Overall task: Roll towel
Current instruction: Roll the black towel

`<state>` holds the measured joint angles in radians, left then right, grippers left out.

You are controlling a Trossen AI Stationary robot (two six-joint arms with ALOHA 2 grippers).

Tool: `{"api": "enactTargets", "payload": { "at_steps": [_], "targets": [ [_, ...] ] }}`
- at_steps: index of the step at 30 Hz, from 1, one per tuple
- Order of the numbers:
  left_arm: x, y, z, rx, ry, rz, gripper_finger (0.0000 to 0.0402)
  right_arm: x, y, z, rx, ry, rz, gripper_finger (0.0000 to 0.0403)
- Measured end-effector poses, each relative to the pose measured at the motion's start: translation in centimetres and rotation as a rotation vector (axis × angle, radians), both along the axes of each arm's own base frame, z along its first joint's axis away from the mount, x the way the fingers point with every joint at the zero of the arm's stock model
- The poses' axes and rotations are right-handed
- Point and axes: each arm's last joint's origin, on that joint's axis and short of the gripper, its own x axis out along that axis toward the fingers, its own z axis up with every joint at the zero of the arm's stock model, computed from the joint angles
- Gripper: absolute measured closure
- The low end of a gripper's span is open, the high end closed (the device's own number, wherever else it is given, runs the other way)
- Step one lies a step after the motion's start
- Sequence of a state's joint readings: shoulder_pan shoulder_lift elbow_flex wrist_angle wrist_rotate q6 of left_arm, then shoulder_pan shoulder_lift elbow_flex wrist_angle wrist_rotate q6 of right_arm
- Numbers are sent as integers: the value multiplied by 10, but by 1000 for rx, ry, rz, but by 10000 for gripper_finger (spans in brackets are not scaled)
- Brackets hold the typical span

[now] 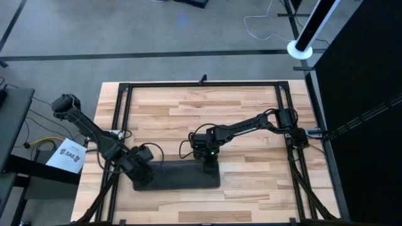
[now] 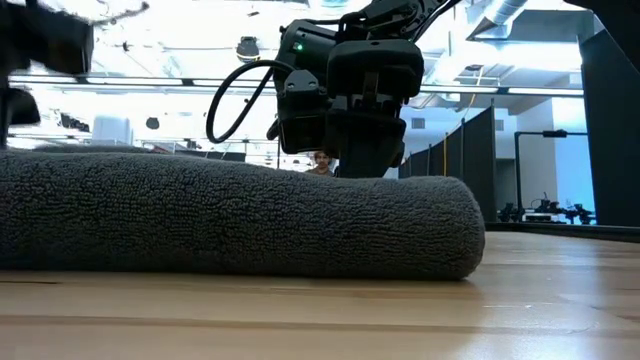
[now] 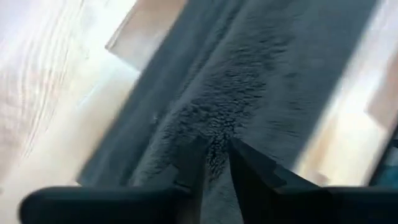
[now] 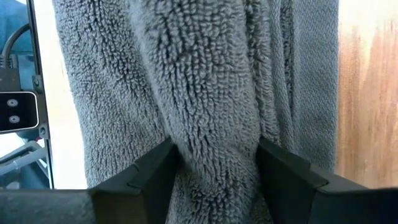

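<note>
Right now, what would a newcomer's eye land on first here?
The dark grey towel lies bunched into a long roll near the wooden table's front edge. Each hand pinches a fold of it: the right hand near the roll's right end, the left hand at its left end.

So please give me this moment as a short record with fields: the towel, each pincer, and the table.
towel: dark grey towel, lying as a long low roll near the table's front edge
left pincer: left pincer at the roll's left end, fingers nearly closed, pinching a fold of the cloth
right pincer: right pincer at the roll's right part, fingers clamped around a thick fold
table: wooden table
</note>
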<state>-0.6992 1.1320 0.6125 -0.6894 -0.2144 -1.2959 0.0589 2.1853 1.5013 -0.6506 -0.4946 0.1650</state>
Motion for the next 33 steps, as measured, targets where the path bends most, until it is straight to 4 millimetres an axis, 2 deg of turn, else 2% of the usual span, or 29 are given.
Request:
{"api": "enactTargets", "payload": {
  "at_steps": [5, 13, 22, 27, 31, 33],
  "targets": [
    [-9, 9, -23, 15, 47, 45, 396, 0, 1, 0, 0, 1, 1, 204],
    [-18, 13, -46, -6, 32, 62, 401, -2, 1, 0, 57, 9, 30, 204],
    [-24, 10, -52, 21, 13, 15, 401, -9, -21, 15, 93, 115, -62, 204],
    [-25, 9, -52, 33, 6, 10, 401, -23, -34, 24, 78, 292, -74, 204],
    [-25, 9, -52, 39, 6, -3, 401, -33, -37, 36, 79, 407, -45, 208],
    [-25, 9, -52, 41, 6, -10, 401, -32, -36, 46, 84, 398, -28, 214]
  ]
}}
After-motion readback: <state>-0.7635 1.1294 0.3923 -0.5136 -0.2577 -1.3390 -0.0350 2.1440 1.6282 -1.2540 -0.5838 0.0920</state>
